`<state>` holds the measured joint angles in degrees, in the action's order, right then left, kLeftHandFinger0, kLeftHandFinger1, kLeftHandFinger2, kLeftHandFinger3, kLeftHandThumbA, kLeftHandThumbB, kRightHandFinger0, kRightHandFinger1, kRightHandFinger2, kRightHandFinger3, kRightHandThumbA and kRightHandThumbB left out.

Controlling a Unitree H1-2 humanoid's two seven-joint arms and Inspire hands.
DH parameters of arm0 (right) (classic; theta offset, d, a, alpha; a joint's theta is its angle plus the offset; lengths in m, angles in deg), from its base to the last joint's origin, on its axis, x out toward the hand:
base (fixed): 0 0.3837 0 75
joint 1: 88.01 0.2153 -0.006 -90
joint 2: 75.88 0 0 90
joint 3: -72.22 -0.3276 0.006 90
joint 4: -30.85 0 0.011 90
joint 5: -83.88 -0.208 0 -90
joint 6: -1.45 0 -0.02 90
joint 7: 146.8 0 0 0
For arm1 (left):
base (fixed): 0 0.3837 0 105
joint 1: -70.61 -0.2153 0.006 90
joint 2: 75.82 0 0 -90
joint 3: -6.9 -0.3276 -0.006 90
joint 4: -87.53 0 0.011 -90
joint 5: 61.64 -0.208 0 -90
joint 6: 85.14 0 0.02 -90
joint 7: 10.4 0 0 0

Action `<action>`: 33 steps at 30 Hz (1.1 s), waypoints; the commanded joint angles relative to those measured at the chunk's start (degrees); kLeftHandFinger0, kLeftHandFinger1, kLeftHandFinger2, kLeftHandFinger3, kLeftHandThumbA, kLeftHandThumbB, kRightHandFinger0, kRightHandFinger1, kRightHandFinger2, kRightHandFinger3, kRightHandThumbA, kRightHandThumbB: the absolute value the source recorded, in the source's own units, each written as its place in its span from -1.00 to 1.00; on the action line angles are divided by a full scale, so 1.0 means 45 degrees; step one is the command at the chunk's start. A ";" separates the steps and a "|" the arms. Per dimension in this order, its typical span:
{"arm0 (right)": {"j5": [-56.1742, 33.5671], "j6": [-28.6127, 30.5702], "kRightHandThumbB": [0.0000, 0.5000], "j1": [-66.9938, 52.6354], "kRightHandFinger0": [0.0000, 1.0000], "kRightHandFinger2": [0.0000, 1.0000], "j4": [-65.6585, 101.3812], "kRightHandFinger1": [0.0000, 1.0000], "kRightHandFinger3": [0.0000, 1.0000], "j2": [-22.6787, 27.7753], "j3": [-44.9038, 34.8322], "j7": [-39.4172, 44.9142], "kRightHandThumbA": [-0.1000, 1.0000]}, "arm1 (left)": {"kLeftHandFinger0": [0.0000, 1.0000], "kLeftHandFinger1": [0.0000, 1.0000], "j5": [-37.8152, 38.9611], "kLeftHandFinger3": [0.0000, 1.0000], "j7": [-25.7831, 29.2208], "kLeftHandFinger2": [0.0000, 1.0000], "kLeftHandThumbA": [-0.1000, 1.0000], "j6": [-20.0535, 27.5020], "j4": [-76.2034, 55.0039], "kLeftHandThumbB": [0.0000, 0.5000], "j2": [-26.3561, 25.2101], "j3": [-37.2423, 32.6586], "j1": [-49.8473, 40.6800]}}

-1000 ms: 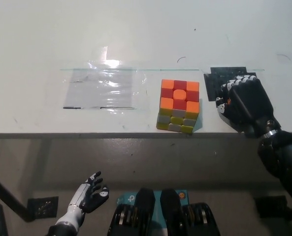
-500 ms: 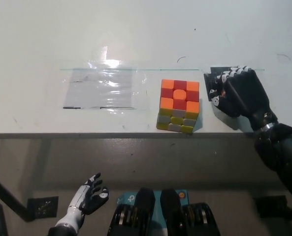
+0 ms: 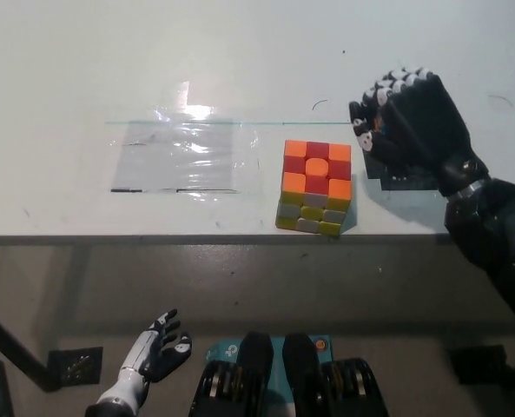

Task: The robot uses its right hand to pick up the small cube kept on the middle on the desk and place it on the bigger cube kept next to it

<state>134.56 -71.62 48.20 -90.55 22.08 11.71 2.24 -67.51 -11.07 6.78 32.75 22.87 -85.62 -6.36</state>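
Note:
The bigger cube (image 3: 315, 188), a puzzle cube with an orange and red top and yellow and grey front, stands near the desk's front edge. An orange centre piece sits in the middle of its top face. My black right hand (image 3: 409, 122) hovers just right of the cube and a little farther back, back of the hand up. Its fingers are loosely bent with a small cube partly visible in them. My white left hand (image 3: 160, 345) rests below the desk at the lower left, its fingers apart.
A black square pad (image 3: 396, 174) lies on the white desk (image 3: 240, 52), partly under my right hand. A clear plastic sheet (image 3: 183, 156) is taped flat left of the cube. The desk's front edge (image 3: 153, 236) runs across the view's middle.
My right hand has risen off the black pad and moved toward the far side and slightly left. The bigger cube and my left hand have stayed put.

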 commanded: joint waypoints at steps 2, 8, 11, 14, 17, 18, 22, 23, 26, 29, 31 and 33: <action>0.0047 -0.0118 -0.39 0.0588 -1.00 0.22 0.1522 -0.62 0.22 0.0095 -0.0426 0.1147 -1.00 | 1.00 1.00 -0.0037 1.00 0.0057 1.00 -0.25 0.0286 -0.0239 0.15 -0.0118 0.0012 -0.0021; 0.0192 0.0035 0.30 0.0495 -1.00 0.07 0.2665 -0.87 -0.01 -0.0176 -0.0496 0.1429 -1.00 | 1.00 1.00 -0.0148 1.00 0.0119 1.00 -0.25 0.0290 -0.0171 0.13 -0.0126 -0.0004 0.0021; -0.0040 -0.0078 0.37 0.0415 -1.00 0.04 0.3125 -0.91 0.00 -0.0417 -0.0645 0.1843 -1.00 | 1.00 1.00 -0.0154 1.00 0.0067 1.00 -0.24 0.0277 -0.0193 0.10 -0.0156 -0.0016 0.0047; 0.0060 -0.0175 0.29 0.0178 -1.00 0.10 0.3267 -0.82 0.02 -0.0623 -0.0663 0.2045 -1.00 | 1.00 1.00 -0.0135 1.00 0.0074 1.00 -0.27 0.0255 -0.0244 0.09 -0.0142 0.0006 0.0019; -0.0068 -0.0181 0.45 -0.0003 -1.00 0.08 0.3092 -0.85 0.01 -0.0871 -0.0716 0.2227 -1.00 | 1.00 1.00 -0.0048 1.00 0.0044 1.00 -0.29 0.0331 -0.0206 0.08 -0.0119 0.0049 0.0016; -0.0055 -0.0169 0.45 -0.0010 -1.00 0.08 0.3096 -0.85 0.01 -0.0883 -0.0744 0.2248 -1.00 | 1.00 1.00 -0.0048 1.00 0.0044 1.00 -0.29 0.0331 -0.0206 0.08 -0.0118 0.0049 0.0016; 0.0159 0.0112 0.60 -0.0125 -1.00 0.00 0.2498 -0.88 0.04 -0.1130 -0.0661 0.1829 -1.00 | 1.00 1.00 -0.0149 1.00 0.0090 1.00 -0.25 0.0350 -0.0175 0.13 -0.0128 -0.0006 0.0065; 0.0182 0.0236 0.57 -0.0137 -1.00 -0.02 0.2274 -0.91 0.03 -0.1199 -0.0632 0.1667 -1.00 | 1.00 1.00 -0.0134 1.00 0.0073 1.00 -0.25 0.0396 -0.0188 0.12 -0.0127 -0.0006 0.0056; 0.0218 0.0360 0.45 -0.0083 -1.00 -0.02 0.1931 -0.90 0.05 -0.1268 -0.0591 0.1646 -1.00 | 1.00 1.00 -0.0133 1.00 0.0100 1.00 -0.24 0.0459 -0.0057 0.15 -0.0126 0.0006 0.0164; 0.0153 0.0306 0.11 -0.0171 -1.00 0.10 0.1638 -0.78 0.15 -0.1380 -0.0611 0.1704 -1.00 | 1.00 1.00 -0.0090 1.00 0.0059 1.00 -0.25 0.0437 -0.0076 0.17 -0.0139 0.0025 0.0181; 0.0258 0.0581 0.15 -0.0101 -1.00 0.11 0.1071 -0.77 0.15 -0.1469 -0.0554 0.1172 -1.00 | 1.00 1.00 -0.0075 1.00 0.0036 1.00 -0.25 0.0517 -0.0036 0.17 -0.0165 0.0030 0.0240; 0.0323 0.0665 0.12 -0.0111 -1.00 0.10 0.0833 -0.75 0.14 -0.1482 -0.0527 0.1002 -1.00 | 1.00 1.00 -0.0099 1.00 0.0009 1.00 -0.24 0.0522 -0.0053 0.17 -0.0159 -0.0009 0.0250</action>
<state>135.08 -71.12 45.79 -86.00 15.75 9.89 10.62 -67.87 -11.08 6.85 33.21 22.86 -85.60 -6.65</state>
